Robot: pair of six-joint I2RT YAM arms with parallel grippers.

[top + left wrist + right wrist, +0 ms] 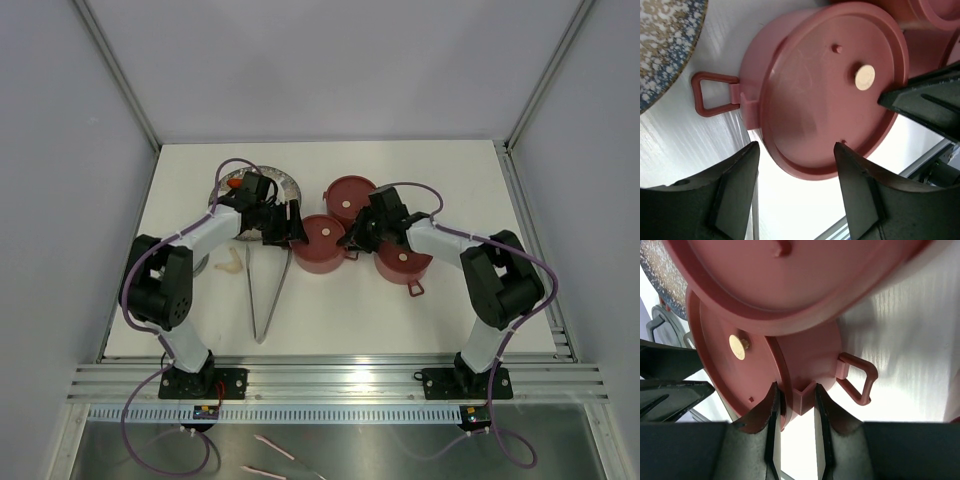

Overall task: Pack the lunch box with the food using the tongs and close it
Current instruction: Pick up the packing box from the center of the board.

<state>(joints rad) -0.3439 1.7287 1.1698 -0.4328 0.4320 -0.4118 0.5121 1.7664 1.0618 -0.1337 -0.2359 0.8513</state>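
Three dark-red lunch box tiers with lids on stand mid-table: a middle one (322, 243), one behind it (349, 197) and one to its right (403, 262). My right gripper (352, 238) (796, 387) is shut on the middle tier (805, 355), its fingers clamping the small side lug (802, 399) and the lid rim, next to a loop handle (860, 382). My left gripper (285, 225) (796, 147) stands open at that tier's (820, 90) left edge, with nothing between its fingers. The tongs (268, 295) lie on the table in front. An orange piece of food (234, 183) sits on the plate.
The grey speckled plate (262, 186) (665, 40) lies behind my left gripper. A pale curved piece (228, 265) rests by the left arm. Another tier's lid (790, 280) fills the top of the right wrist view. Frame rails border the table.
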